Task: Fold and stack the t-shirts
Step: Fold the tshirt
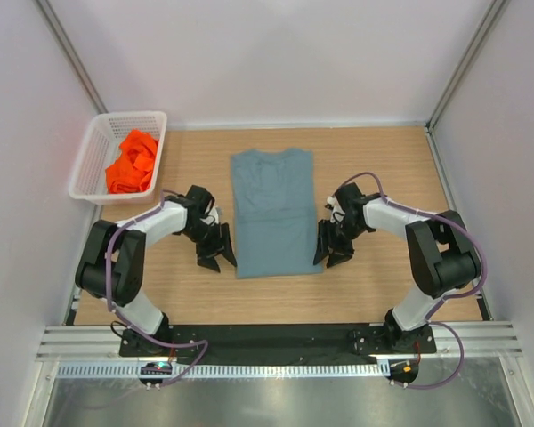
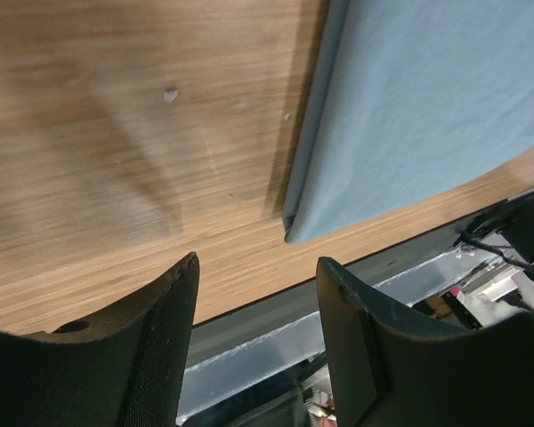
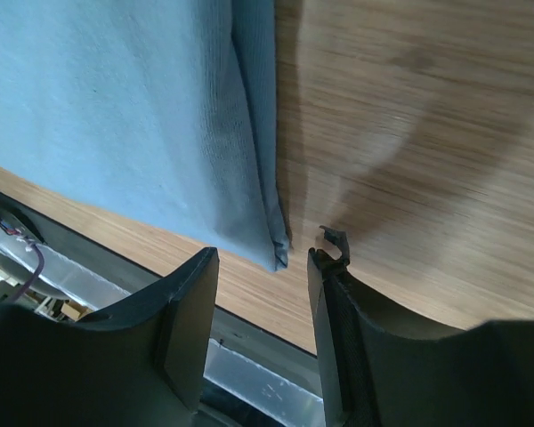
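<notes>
Both robot claws, the left claw and the right claw, stand spread and empty beside the near corners of the grey-blue t-shirt, lying sleeves-folded mid-worktop, seemingly placed for the next fold, while the orange t-shirt waits crumpled in the white lattice basket.

Two t-shirts in shot: one grey-blue t-shirt, one orange t-shirt. One white lattice basket. Two robot arms, left arm and right arm, at one wooden worktop.
</notes>
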You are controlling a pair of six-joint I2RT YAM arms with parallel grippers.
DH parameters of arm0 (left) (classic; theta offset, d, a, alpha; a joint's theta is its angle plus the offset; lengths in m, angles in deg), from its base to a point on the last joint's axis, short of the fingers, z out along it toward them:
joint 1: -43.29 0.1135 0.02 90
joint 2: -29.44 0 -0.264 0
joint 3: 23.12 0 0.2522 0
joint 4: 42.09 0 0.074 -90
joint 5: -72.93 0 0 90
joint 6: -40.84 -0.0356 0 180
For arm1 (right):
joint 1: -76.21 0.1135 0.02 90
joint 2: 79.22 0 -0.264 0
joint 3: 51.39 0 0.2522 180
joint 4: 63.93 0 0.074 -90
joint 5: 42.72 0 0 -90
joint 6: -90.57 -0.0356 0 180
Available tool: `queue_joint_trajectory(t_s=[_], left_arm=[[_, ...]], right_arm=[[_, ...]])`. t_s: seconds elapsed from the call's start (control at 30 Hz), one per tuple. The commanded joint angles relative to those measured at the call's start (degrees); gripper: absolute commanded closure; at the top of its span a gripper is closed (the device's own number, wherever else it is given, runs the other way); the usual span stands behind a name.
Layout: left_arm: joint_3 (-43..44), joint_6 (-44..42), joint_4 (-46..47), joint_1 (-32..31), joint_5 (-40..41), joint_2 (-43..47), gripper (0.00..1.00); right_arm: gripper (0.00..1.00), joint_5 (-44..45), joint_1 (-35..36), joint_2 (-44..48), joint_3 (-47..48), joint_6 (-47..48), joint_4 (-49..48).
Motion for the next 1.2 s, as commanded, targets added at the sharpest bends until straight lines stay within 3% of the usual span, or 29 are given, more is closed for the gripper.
queue_joint_trajectory(t_s=[0.0, 0.43, 0.8, 1.17], left_arm=[[-1.9, 3.6, 6.9, -0.1, -2.7, 4.5, 0.43], [-7.6, 8.7, 9.2, -0.2, -0.6, 8.6, 0.45], [-8.6, 9.3, 12.4, -0.2, -2.3, 7.3, 0.46], [-8.5, 12.9, 15.3, -0.8, -2.3, 1.9, 0.46]], right_arm=[[0.49, -1.9, 0.9, 2.3, -1.7, -2.2, -7.4], [0.56, -1.1, 1.1, -0.4, -5.4, -1.8, -10.8], [0.94, -2.2, 1.1, 0.0, -7.6, -2.9, -13.6], [0.98, -3.2, 1.1, 1.4, -6.6, -4.0, -13.0]])
